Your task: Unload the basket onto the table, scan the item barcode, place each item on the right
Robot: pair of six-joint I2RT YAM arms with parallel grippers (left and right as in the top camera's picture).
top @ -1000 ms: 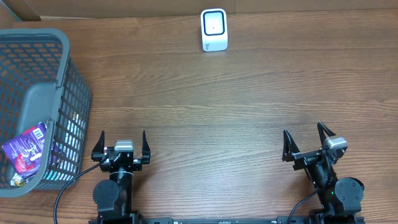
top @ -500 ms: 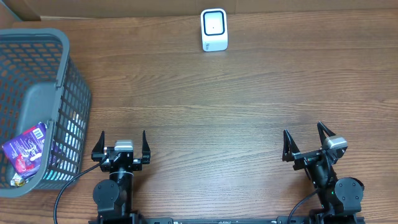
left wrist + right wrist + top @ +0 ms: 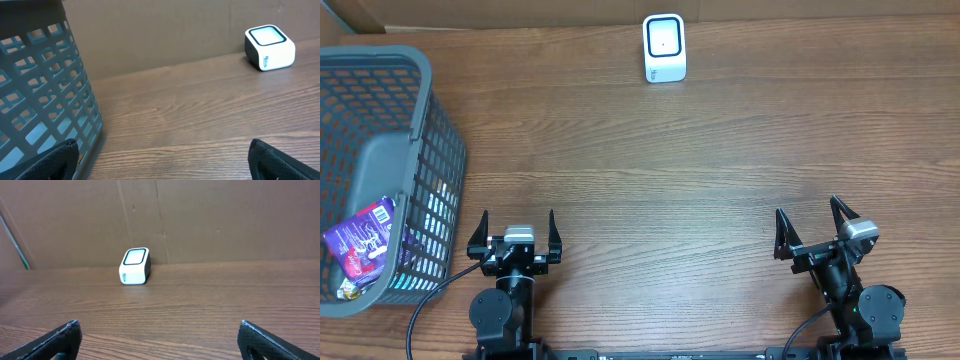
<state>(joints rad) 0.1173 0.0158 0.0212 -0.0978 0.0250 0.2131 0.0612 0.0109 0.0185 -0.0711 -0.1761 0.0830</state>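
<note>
Well, from overhead my left gripper [image 3: 516,220] sits at the near edge of the worktop [image 3: 670,160], left of its middle. Its fingers are spread wide apart with nothing between them. My right gripper [image 3: 807,212] sits at the same near edge toward the right, turned a little, its fingers just as wide and empty too. The grey basket [image 3: 442,170] takes up the left edge down to the near left corner, close to my left gripper. The purple packet [image 3: 362,240], with a white striped label at its top, lies inside the basket at its near end. The white scanner [image 3: 664,47] stands at the middle of the far edge, well apart from both grippers.

Through my left wrist camera, my left fingertips [image 3: 52,160] show as dark shapes in the two bottom corners, far apart, with bare wood between them. The basket's grid wall rises on the left, and the scanner stands far right against the brown back wall [image 3: 150,35].

Through my right wrist camera, my right fingertips [image 3: 60,337] sit in the bottom corners, wide apart. The scanner stands ahead, left of centre, at the foot of the back wall.
</note>
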